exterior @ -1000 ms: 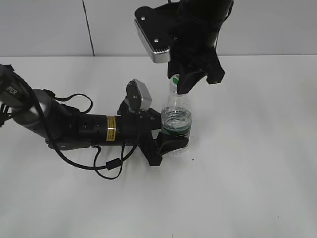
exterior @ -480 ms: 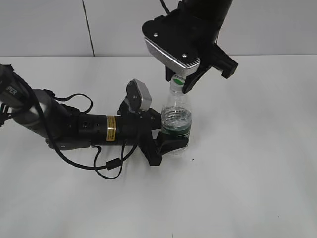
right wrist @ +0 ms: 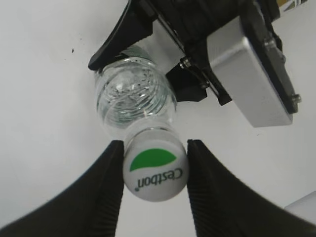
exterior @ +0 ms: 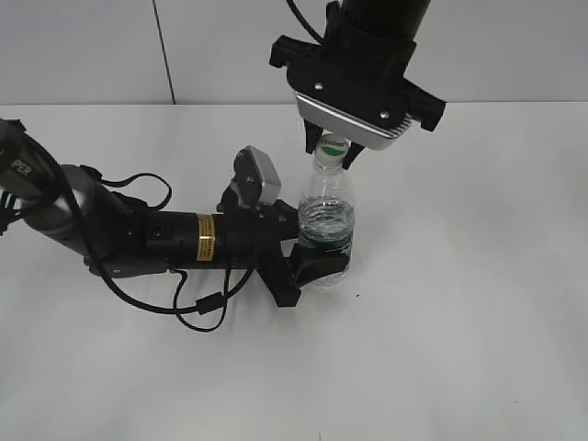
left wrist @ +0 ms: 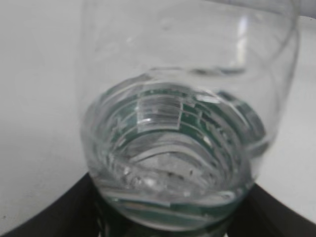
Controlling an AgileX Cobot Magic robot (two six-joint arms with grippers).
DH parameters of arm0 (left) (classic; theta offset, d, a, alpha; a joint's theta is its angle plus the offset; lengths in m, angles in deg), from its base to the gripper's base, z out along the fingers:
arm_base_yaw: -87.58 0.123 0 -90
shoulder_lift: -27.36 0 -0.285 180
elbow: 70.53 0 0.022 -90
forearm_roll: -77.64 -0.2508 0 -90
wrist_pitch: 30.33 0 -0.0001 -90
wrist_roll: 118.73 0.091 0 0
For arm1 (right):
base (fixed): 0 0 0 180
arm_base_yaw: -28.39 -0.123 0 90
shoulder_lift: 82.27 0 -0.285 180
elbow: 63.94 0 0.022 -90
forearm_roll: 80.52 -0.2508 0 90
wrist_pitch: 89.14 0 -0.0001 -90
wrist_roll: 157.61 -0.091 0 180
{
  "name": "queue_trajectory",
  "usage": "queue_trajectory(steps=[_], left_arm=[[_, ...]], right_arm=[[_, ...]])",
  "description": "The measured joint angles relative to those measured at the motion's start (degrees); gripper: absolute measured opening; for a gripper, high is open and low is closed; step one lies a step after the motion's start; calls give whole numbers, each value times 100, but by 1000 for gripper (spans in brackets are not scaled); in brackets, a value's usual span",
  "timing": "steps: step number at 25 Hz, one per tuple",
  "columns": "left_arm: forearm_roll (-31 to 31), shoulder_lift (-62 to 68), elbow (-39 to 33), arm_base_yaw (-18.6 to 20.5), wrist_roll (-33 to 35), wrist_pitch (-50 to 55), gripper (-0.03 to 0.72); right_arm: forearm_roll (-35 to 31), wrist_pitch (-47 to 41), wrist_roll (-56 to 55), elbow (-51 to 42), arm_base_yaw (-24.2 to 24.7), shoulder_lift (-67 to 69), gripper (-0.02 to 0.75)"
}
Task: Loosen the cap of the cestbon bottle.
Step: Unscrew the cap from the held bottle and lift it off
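Note:
The cestbon bottle, clear with a dark green label band, stands upright on the white table. My left gripper lies low along the table and is shut on the bottle's lower body; in the left wrist view the bottle fills the frame above the dark jaws. My right gripper comes down from above and is shut on the white cap. In the right wrist view both fingers press the cap, over the bottle.
The left arm's black body and a looping cable lie on the table to the left of the bottle. The left arm's silver camera block sits close to the bottle. A pale wall rises behind the table.
My right wrist has rotated about the bottle's axis while its fingers stay at the cap; its silver camera block swung from the left towards the front. The left arm and the bottle stay put.

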Motion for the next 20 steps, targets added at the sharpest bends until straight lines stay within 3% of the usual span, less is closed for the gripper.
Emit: queue_trajectory(steps=[9, 20], left_arm=[[83, 0, 0, 27, 58, 22, 416], [16, 0, 0, 47, 214, 48, 415]], right_arm=[[14, 355, 483, 0, 0, 0, 297], [-9, 51, 502, 0, 0, -83, 297]])
